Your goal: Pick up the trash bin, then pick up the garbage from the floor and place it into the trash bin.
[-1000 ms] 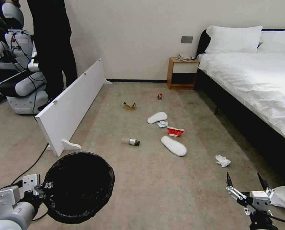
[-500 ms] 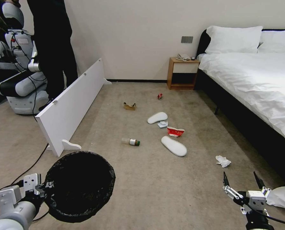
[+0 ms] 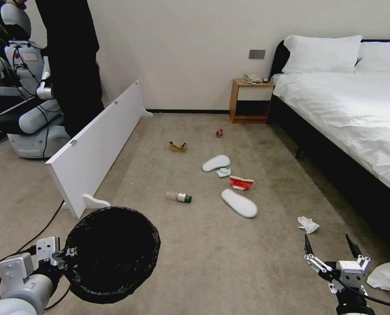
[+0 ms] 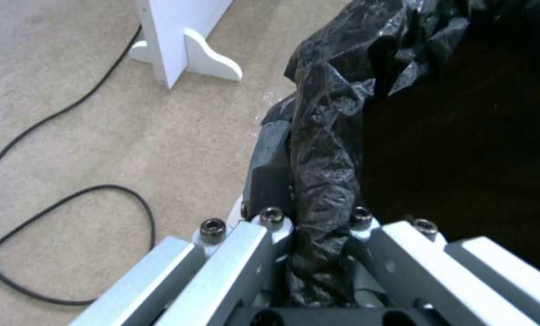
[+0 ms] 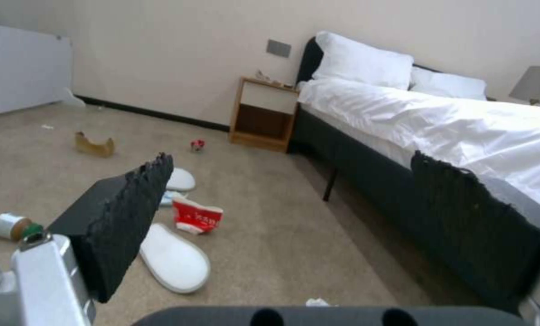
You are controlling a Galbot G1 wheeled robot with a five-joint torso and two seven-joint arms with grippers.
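The trash bin, lined with a black bag, hangs off the floor at the robot's left front, its rim pinched by the left pincer; in the left wrist view the jaws close on the folded bag at the rim. The right pincer is spread wide and empty, well above the carpet at the right front. The crumpled white tissue lies just ahead of it and slightly to its left, the nearest piece of garbage and far closer to the right arm than the left. Farther ahead toward mid-floor lie a white slipper, long axis running diagonally away to the left, a red-white crushed carton, a second slipper, a green-capped bottle, torn cardboard and a red can near the nightstand.
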